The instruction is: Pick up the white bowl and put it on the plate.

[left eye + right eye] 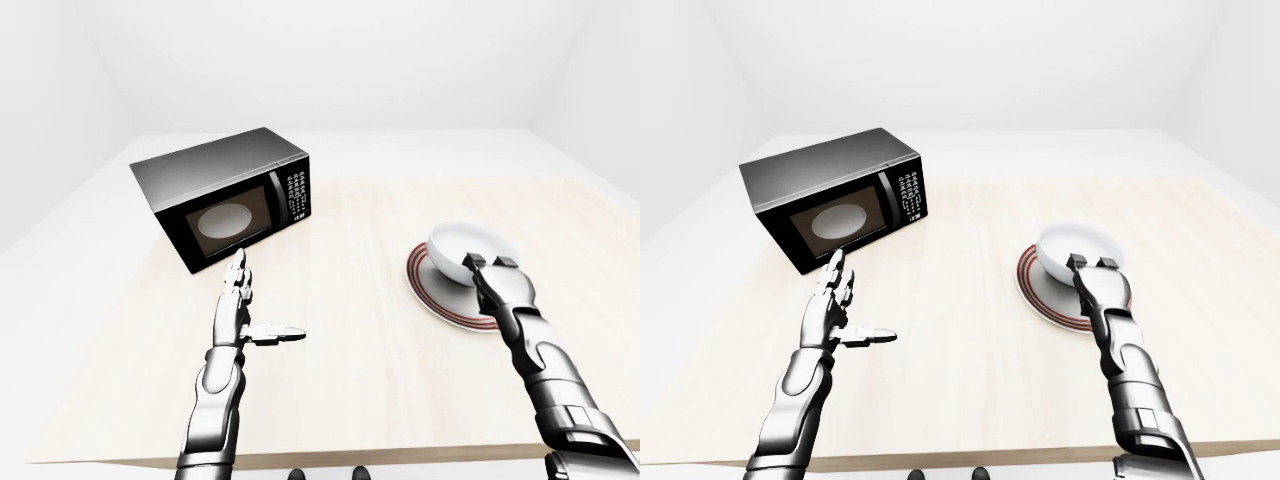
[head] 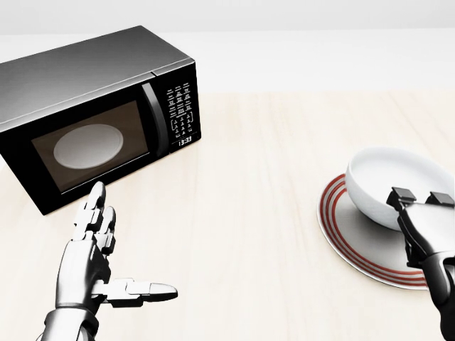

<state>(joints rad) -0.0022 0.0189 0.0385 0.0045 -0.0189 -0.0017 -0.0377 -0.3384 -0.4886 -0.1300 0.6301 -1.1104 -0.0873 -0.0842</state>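
The white bowl (image 2: 384,177) sits on the red-ringed plate (image 2: 355,241) at the right of the head view, resting toward the plate's upper part. My right hand (image 2: 421,202) comes up from the bottom right. Its dark-tipped fingers (image 2: 402,195) stand upright against the bowl's near wall, spread and not closed round it. My left hand (image 2: 121,249) hovers open over the table at the lower left, fingers straight and thumb pointing right, holding nothing.
A black microwave (image 2: 92,106) with a white turntable behind its door stands at the upper left, just above my left hand. The light wooden table (image 2: 256,213) stretches between microwave and plate; its near edge (image 1: 330,460) shows in the left-eye view.
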